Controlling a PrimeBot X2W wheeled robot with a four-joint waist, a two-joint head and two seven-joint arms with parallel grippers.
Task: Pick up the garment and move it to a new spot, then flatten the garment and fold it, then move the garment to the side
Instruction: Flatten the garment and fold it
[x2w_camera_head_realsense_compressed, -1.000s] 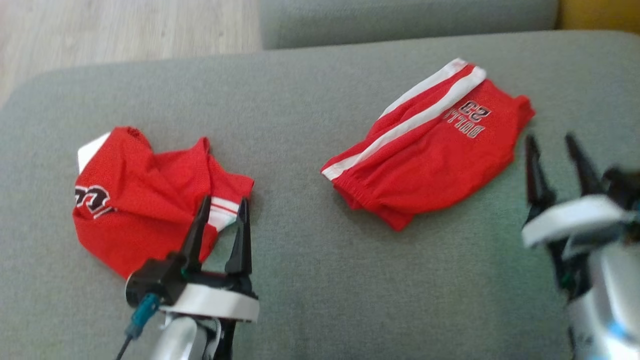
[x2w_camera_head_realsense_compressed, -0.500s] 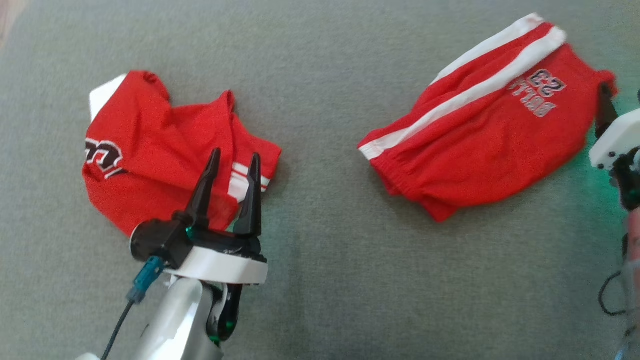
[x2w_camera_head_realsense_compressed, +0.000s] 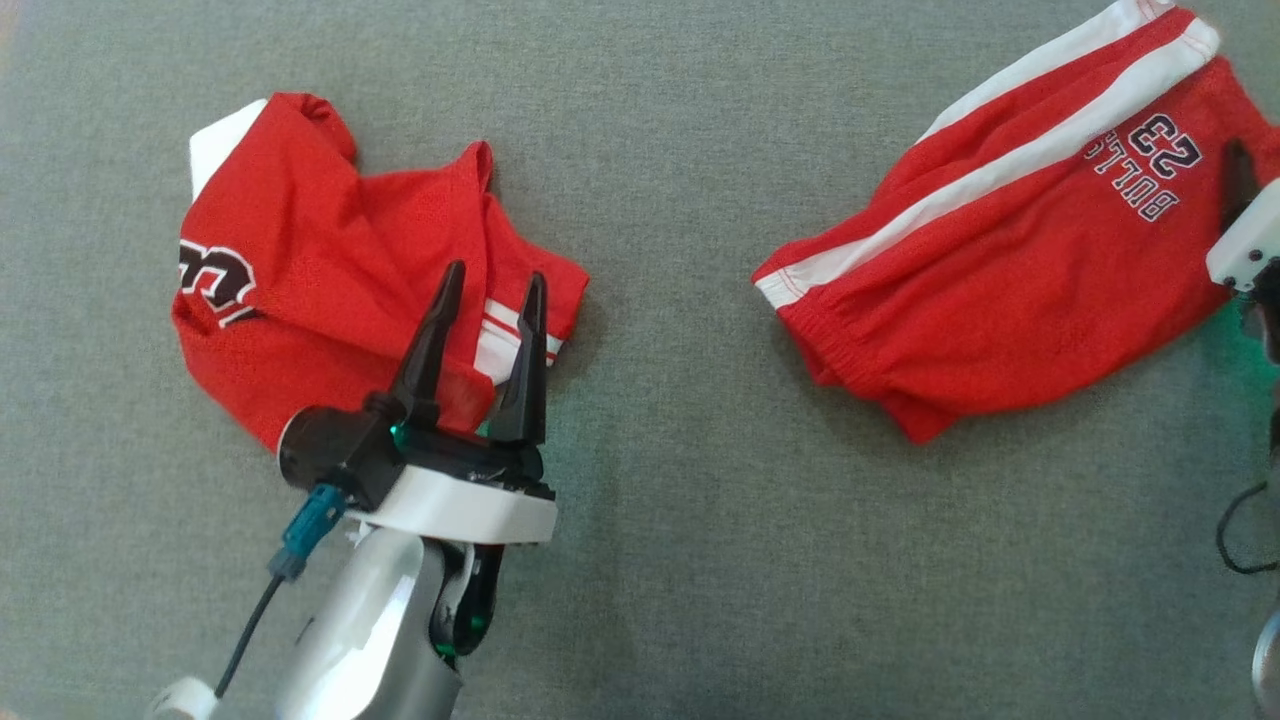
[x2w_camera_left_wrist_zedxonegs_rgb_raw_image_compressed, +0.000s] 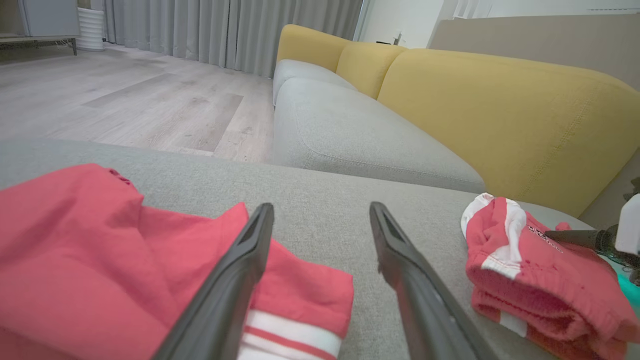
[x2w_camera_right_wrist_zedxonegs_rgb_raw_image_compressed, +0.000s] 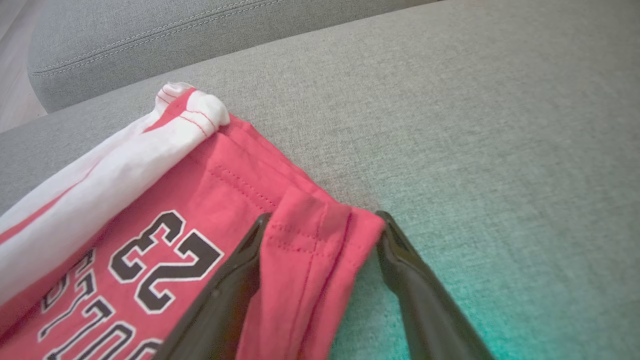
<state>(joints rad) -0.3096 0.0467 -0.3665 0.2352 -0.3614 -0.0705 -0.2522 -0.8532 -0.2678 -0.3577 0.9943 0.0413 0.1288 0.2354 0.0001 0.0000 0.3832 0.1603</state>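
Two red garments lie on the grey cushion (x2w_camera_head_realsense_compressed: 660, 520). A crumpled jersey (x2w_camera_head_realsense_compressed: 320, 270) is at the left; it also shows low on the left in the left wrist view (x2w_camera_left_wrist_zedxonegs_rgb_raw_image_compressed: 100, 250). Shorts (x2w_camera_head_realsense_compressed: 1000, 290) with white stripes and "BULLS 23" lie at the right. My left gripper (x2w_camera_head_realsense_compressed: 495, 275) hovers open over the jersey's striped right corner, its fingers (x2w_camera_left_wrist_zedxonegs_rgb_raw_image_compressed: 240, 270) wide apart. My right gripper (x2w_camera_head_realsense_compressed: 1240, 175) is at the shorts' right end. In the right wrist view, that gripper (x2w_camera_right_wrist_zedxonegs_rgb_raw_image_compressed: 322, 217) stands open with the shorts' (x2w_camera_right_wrist_zedxonegs_rgb_raw_image_compressed: 190, 200) hemmed corner between its fingers.
A bare strip of cushion separates the two garments. Beyond the cushion lie a second grey seat (x2w_camera_left_wrist_zedxonegs_rgb_raw_image_compressed: 350, 135), a yellow backrest (x2w_camera_left_wrist_zedxonegs_rgb_raw_image_compressed: 500, 115) and a wooden floor (x2w_camera_left_wrist_zedxonegs_rgb_raw_image_compressed: 125, 100). The right arm's cable (x2w_camera_head_realsense_compressed: 1235, 545) hangs at the right edge.
The head camera has tipped down and closer, so the whole picture shifted. My right gripper has moved from beside the shorts onto their right corner. The left gripper holds its place over the jersey.
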